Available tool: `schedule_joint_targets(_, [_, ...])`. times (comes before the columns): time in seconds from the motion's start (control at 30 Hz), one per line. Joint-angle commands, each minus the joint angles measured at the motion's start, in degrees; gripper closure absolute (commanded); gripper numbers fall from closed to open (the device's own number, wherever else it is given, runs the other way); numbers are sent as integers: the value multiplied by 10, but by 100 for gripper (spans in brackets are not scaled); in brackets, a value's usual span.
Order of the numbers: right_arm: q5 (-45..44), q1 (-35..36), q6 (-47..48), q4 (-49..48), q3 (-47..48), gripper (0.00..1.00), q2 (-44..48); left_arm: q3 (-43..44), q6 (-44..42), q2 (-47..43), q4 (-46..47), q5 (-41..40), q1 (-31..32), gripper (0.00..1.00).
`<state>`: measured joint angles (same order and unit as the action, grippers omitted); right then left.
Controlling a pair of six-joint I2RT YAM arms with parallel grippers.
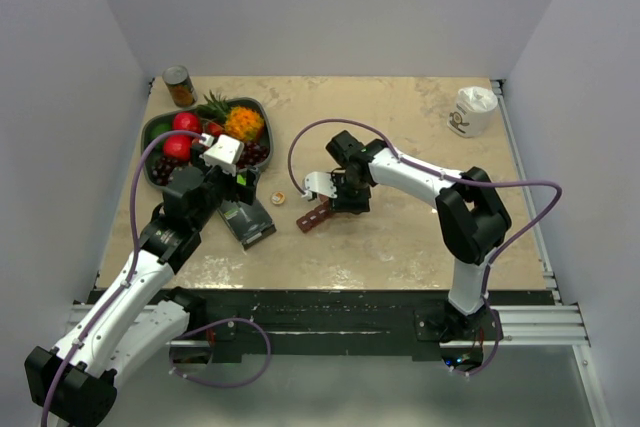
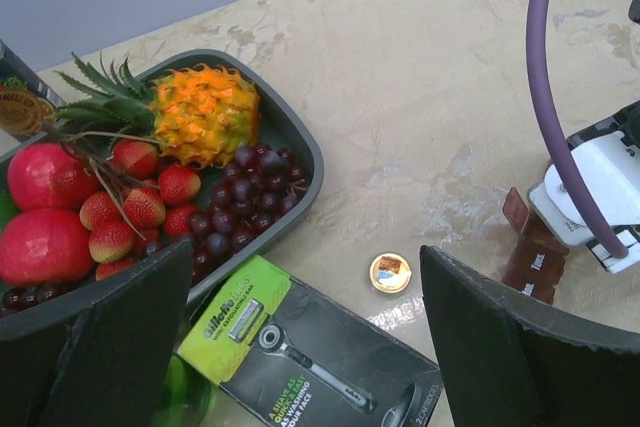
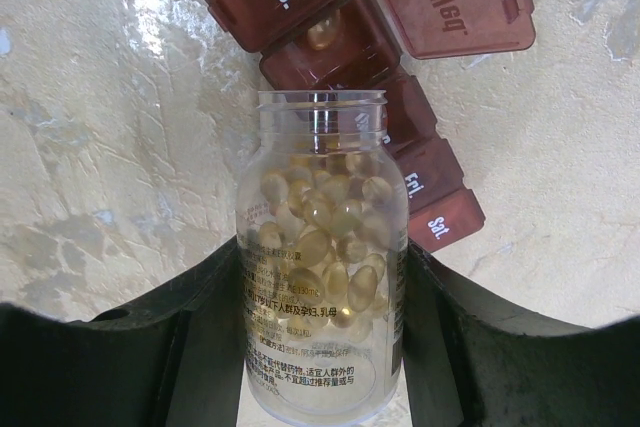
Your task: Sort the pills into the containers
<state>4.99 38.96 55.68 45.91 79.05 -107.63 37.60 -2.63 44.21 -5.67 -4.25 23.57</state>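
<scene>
Two robot arms work at a marbled beige desk (image 1: pixel 420 227). The right hand (image 3: pixel 322 292) is clamped on a small clear bottle (image 3: pixel 322 247), one finger pressed to each side. The bottle is uncapped, and its open mouth points away from the hand, over the containers (image 3: pixel 425 187), a dark red strip of day-marked compartments. The pills (image 3: pixel 315 217), pale yellowish capsules, fill most of the bottle and none sits at its mouth. The strip lies at a slant near the middle of the desk, a little toward the near edge. Its Wed lid (image 3: pixel 455 2) stands open, and one capsule (image 3: pixel 322 35) lies in that compartment. The Tues lid is shut, and the Fri and Sat lids show beside the bottle. Whether the bottle's rim touches the strip cannot be told.

The left hand (image 2: pixel 305 277) hangs with its fingers spread wide and nothing between them, above a boxed razor (image 2: pixel 320 367) lying flat on the left half of the desk. A small gold cap (image 2: pixel 389 272) rests on the desk between the razor box and the strip. A dark fruit bowl (image 2: pixel 300 162) sits just beyond the razor box toward the far left corner, and a tin can (image 1: pixel 179 86) stands in that corner. A white cup (image 1: pixel 472 110) stands near the far right corner.
</scene>
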Motion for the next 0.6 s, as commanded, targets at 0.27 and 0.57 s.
schedule_joint_targets(0.27, [-2, 3, -10, 4, 23, 97, 1, -2, -8, -9, 15, 4, -4, 1])
schedule_joint_targets(0.57, [-13, 5, -5, 17, 32, 97, -6, -2, -9, -9, 15, 4, -4, 0])
